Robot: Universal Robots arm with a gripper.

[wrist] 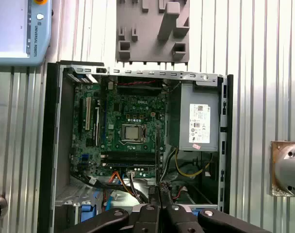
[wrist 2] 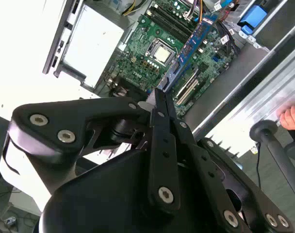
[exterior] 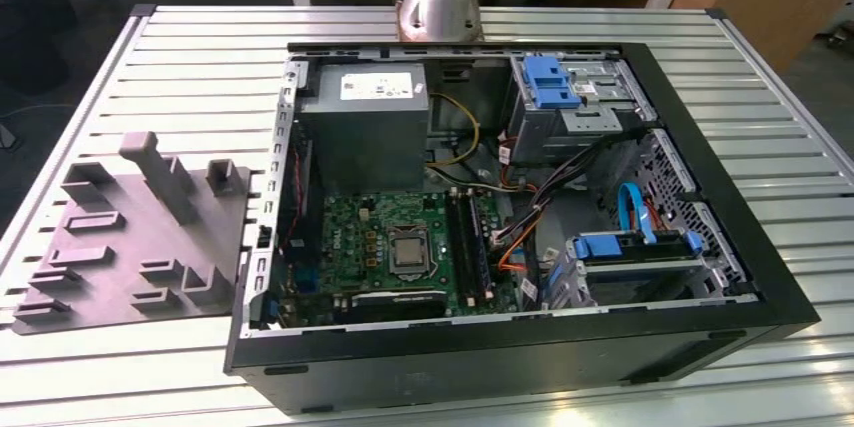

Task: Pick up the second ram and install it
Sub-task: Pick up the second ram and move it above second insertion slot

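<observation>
The gripper (wrist 2: 159, 99) is clamped shut on one end of the second ram (wrist 2: 190, 46), which hangs over the motherboard (wrist 2: 147, 48) in the open case (exterior: 534, 342). Held so near its end, the stick may pivot and meet its slot crooked, or snag the orange cables (exterior: 514, 247) on the exterior view's right of the slots
</observation>
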